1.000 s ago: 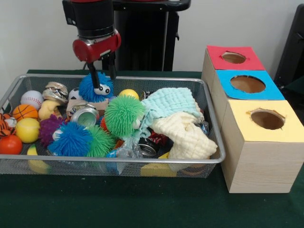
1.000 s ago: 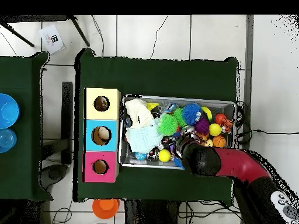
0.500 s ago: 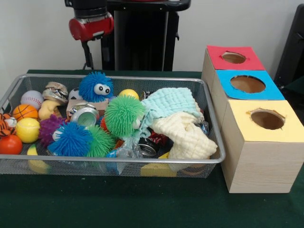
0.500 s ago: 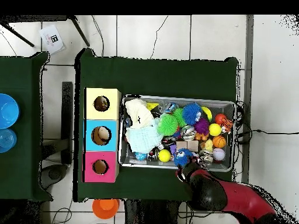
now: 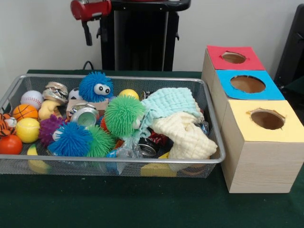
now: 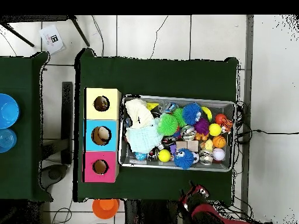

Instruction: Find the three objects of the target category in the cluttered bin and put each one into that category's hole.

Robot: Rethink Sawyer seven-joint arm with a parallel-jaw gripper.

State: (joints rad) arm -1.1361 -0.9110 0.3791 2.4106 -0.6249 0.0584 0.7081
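Note:
The silver wire-mesh bin (image 5: pixel 118 160) is full of toys, crushed cans and cloths; in the overhead view it (image 6: pixel 175 98) lies right of the boxes. The round hole in blue card (image 5: pixel 247 84) is in the middle wooden box, also seen from overhead (image 6: pixel 101 135). My gripper (image 5: pixel 95 35) hangs high beyond the bin's far edge, open and empty. In the overhead view it (image 6: pixel 195 194) is off the bin, near the robot's base. A blue fuzzy toy with eyes (image 5: pixel 95 87) rests in the bin, and shows from overhead too (image 6: pixel 184 158).
A red-topped hole (image 5: pixel 233 57) and a yellow-topped hole (image 5: pixel 267 119) flank the blue one. The bin also holds a green fuzzy ball (image 5: pixel 123 115), another blue fuzzy ball (image 5: pixel 71 138), a pale green cloth (image 5: pixel 173 102), a cream cloth (image 5: pixel 186 135) and small sport balls at the left (image 5: pixel 28 129).
The gripper has risen from around the blue fuzzy toy and drawn back toward the robot's base. The toy stays in the bin, and nothing came up with the gripper.

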